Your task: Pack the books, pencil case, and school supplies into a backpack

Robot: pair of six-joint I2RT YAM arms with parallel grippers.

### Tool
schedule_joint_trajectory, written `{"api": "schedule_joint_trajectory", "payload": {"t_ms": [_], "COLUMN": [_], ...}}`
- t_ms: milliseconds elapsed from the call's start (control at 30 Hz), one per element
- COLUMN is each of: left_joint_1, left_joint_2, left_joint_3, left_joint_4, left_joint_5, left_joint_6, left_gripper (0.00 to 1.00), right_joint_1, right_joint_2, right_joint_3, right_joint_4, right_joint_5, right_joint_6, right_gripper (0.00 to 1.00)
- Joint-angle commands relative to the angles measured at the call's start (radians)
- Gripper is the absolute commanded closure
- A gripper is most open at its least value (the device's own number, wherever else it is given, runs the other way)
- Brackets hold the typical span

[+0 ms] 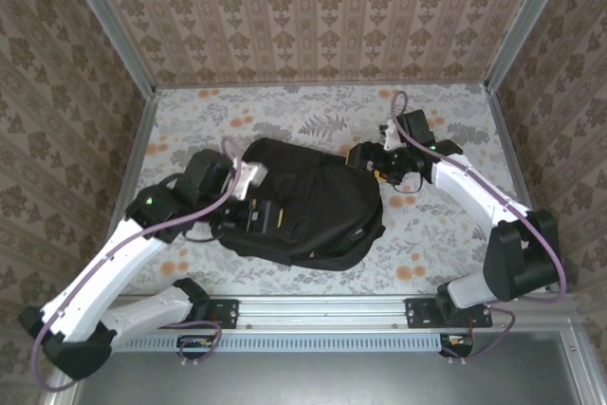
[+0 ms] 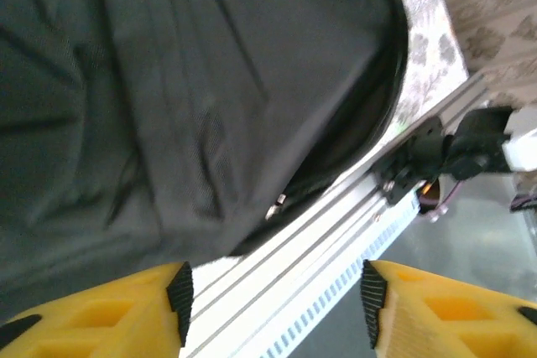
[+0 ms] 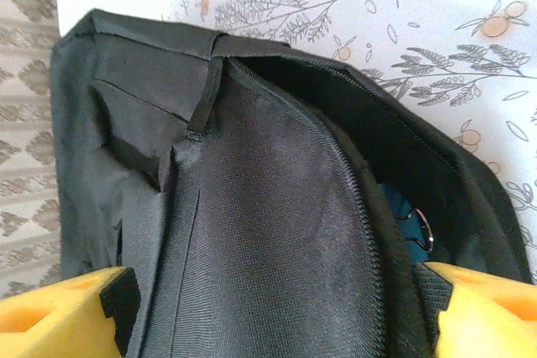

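While left end effector (image 2: 273, 295) and right end effector (image 3: 277, 299) gape empty, backpack (image 1: 303, 211) lies part-unzipped.
Slack flap (image 3: 277, 207) might catch the right one, tugging the whole backpack askew.

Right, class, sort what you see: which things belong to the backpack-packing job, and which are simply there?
Belongs to the job: large black fabric backpack, unzipped; teal item just visible inside it; left gripper and right gripper, both open.
Just there: floral tablecloth; aluminium rail at the near edge; patterned wall panels.
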Motion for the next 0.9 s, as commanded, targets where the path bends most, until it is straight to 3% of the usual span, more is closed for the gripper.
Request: {"api": "schedule_joint_trajectory", "payload": {"t_ms": [0, 200, 367, 600, 867], "left_joint_1": [-0.016, -0.14, -0.154, -0.03, 0.098], "left_joint_2": [-0.082, -0.163, -0.12, 0.025, 0.209], "left_joint_3": [-0.105, -0.261, -0.286, -0.354, -0.235], "left_joint_4": [-0.122, -0.186, -0.213, 0.036, 0.186], "left_joint_5": [0.039, -0.017, -0.102, -0.09, -0.117], "left_joint_6": [-0.103, -0.194, -0.202, -0.159, -0.055], "left_gripper": [0.48, 0.53, 0.47, 0.54, 0.58], "right_joint_1": [0.017, 0.017, 0.017, 0.011, 0.009], "right_joint_2": [0.033, 0.067, 0.055, -0.02, -0.15], "right_joint_3": [0.045, 0.051, 0.034, -0.025, -0.082], "right_joint_4": [-0.053, -0.103, -0.091, -0.064, -0.026], "right_joint_5": [0.062, 0.11, 0.12, 0.14, 0.158], "right_joint_6": [-0.046, -0.07, -0.056, -0.019, -0.017], "right_gripper": [0.15, 0.17, 0.17, 0.18, 0.19]}}
